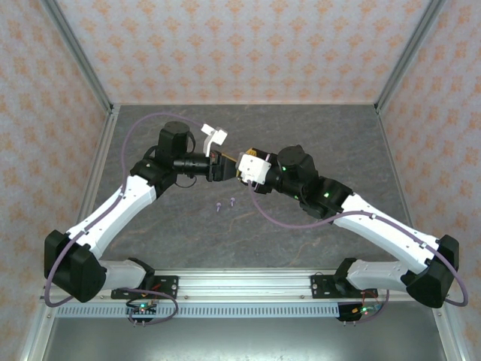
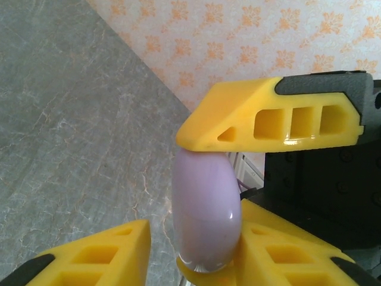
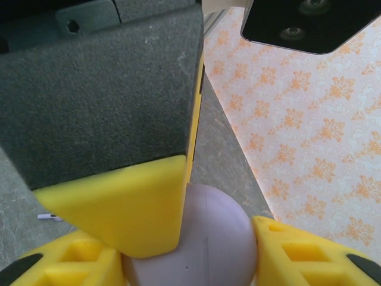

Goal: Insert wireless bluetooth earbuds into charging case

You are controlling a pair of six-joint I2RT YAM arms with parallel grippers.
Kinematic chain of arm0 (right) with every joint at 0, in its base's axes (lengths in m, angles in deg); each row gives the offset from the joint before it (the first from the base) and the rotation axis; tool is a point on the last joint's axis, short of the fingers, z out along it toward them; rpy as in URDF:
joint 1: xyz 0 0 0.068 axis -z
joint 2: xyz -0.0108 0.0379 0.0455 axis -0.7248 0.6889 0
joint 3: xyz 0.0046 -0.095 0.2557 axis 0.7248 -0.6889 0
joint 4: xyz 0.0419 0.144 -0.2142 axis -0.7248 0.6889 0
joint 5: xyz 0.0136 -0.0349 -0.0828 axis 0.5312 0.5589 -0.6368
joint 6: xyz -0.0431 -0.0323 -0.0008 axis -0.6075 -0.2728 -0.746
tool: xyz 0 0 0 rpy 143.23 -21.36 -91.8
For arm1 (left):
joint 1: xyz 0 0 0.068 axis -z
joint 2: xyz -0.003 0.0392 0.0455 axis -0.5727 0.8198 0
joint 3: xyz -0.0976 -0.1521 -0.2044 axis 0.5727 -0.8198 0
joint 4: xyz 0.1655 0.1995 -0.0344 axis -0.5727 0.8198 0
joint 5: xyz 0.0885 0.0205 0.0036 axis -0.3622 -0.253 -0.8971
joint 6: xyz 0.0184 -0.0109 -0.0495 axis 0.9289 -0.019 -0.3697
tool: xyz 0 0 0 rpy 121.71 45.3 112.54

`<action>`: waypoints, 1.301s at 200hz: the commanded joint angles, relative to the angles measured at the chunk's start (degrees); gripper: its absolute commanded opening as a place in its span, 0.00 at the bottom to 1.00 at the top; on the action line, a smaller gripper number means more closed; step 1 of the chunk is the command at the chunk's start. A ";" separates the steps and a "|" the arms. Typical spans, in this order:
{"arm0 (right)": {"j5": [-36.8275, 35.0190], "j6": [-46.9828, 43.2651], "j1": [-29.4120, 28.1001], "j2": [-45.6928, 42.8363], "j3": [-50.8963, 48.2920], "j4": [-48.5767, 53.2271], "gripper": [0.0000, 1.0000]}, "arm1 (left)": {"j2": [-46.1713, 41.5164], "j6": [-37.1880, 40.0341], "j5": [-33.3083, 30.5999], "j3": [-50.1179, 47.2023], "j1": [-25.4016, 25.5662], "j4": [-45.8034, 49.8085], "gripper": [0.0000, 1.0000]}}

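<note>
The table (image 1: pixel 316 135) holds two tiny lilac earbuds (image 1: pixel 218 205) (image 1: pixel 232 201), and there is one rounded lilac charging case (image 2: pixel 205 208). There are two arms, the left arm (image 1: pixel 113 210) and the right arm (image 1: pixel 379 226), each ending in one two-fingered gripper, so two grippers in all: the left gripper (image 1: pixel 225 167) and the right gripper (image 1: pixel 240 167). Around them are one grey table, one metal rail (image 1: pixel 240 282) and three patterned walls (image 1: pixel 240 45).

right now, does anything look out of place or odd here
Two lilac earbuds lie loose on the table, apart from the lilac case. The case is held on edge above the table, clamped by the right end effector, with the left end effector around it. Nothing looks spilled or damaged.
</note>
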 commanded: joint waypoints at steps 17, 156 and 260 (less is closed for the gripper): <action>-0.22 -0.05 0.15 -0.44 0.64 -1.99 0.46 | 0.12 4.83 2.67 1.65 0.73 4.43 0.33; 13.81 10.14 5.50 -5.87 1.12 8.24 0.92 | -5.79 8.18 -6.69 -6.03 1.54 -7.74 0.22; 29.02 36.97 14.99 -6.21 -3.67 -6.59 0.92 | -13.31 17.64 -9.46 -11.80 3.40 -10.91 0.22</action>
